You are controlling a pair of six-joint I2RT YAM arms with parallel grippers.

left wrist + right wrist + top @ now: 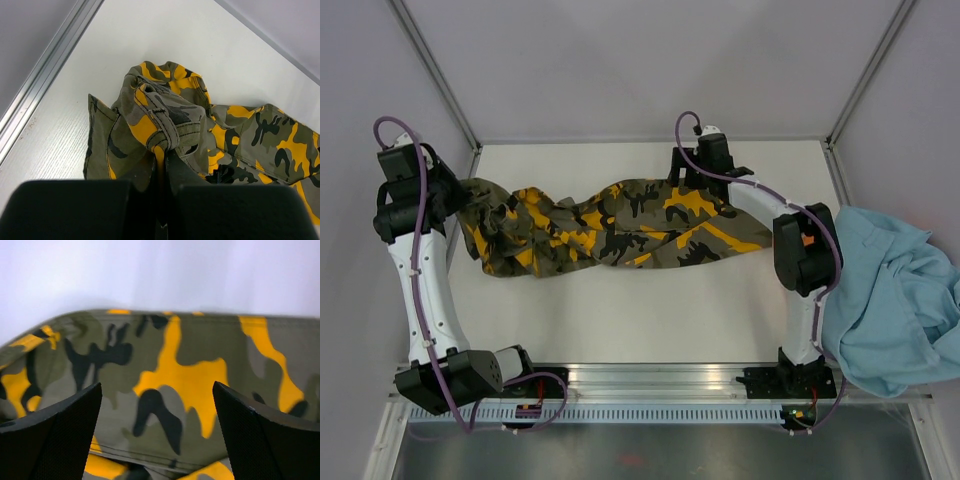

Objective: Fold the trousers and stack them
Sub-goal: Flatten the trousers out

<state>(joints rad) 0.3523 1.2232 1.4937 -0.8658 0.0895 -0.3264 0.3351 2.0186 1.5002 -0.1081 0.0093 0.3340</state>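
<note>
Camo trousers [610,228] lie crumpled, stretched sideways across table's far half.

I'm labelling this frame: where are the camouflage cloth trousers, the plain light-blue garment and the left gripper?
camouflage cloth trousers [620,228]: top external view, middle of the cloth.
plain light-blue garment [895,290]: top external view, centre of the heap.
left gripper [162,159]: left wrist view, between its fingertips, shut on the trousers.
</note>
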